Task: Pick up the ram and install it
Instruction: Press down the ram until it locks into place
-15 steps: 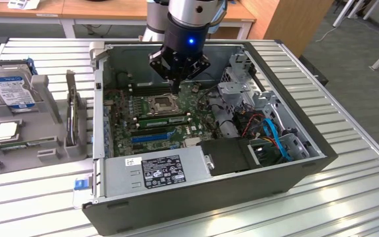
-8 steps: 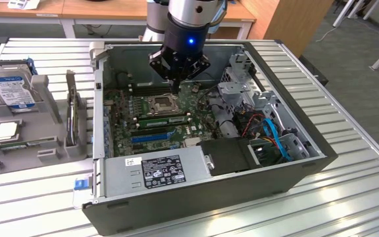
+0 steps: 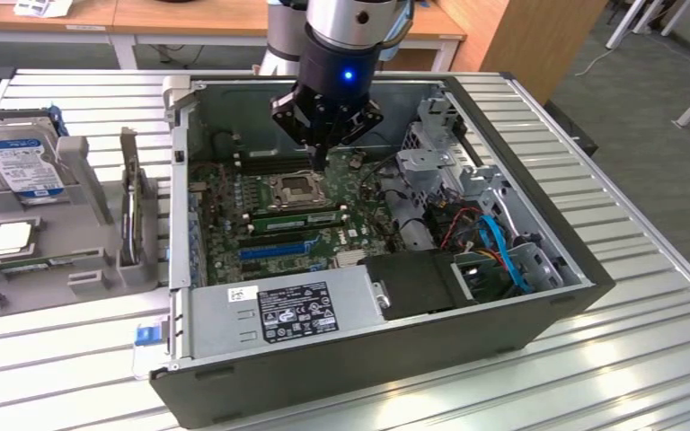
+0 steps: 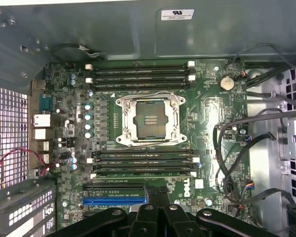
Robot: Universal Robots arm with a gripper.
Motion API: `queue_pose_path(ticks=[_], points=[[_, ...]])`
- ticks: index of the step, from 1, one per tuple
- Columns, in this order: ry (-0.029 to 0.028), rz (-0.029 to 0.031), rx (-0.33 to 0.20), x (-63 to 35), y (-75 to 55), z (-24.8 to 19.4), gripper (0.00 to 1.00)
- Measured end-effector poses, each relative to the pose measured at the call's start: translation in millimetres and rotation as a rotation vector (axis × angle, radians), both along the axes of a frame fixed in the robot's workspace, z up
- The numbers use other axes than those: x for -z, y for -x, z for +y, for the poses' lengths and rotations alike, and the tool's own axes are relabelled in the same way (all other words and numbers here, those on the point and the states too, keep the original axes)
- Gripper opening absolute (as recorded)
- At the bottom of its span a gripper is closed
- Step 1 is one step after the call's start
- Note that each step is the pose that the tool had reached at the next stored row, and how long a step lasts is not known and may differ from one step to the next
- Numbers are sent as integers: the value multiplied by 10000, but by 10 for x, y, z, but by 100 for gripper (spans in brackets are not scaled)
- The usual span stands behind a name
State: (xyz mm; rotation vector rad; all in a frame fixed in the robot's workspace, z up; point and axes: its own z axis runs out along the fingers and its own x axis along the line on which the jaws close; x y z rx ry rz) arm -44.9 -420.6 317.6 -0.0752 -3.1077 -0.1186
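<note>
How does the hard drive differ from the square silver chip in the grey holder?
The hard drive stands nearly upright; the silver chip lies flat. The hard drive is larger, with a blue-and-white label; the silver chip is plain. Both rest in the grey holder.

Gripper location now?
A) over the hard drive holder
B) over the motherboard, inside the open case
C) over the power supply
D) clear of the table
B: in the exterior view the gripper hangs inside the open case over the motherboard, close to the CPU socket. The hard drive stands outside the case, at the exterior view's left.
</note>
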Motion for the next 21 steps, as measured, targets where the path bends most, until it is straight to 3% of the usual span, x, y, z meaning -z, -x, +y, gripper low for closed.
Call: queue_pose_path(ticks=[4, 21], points=[[0, -76, 1, 1, 1, 0, 10], [4, -124, 2, 2, 83, 0, 10]])
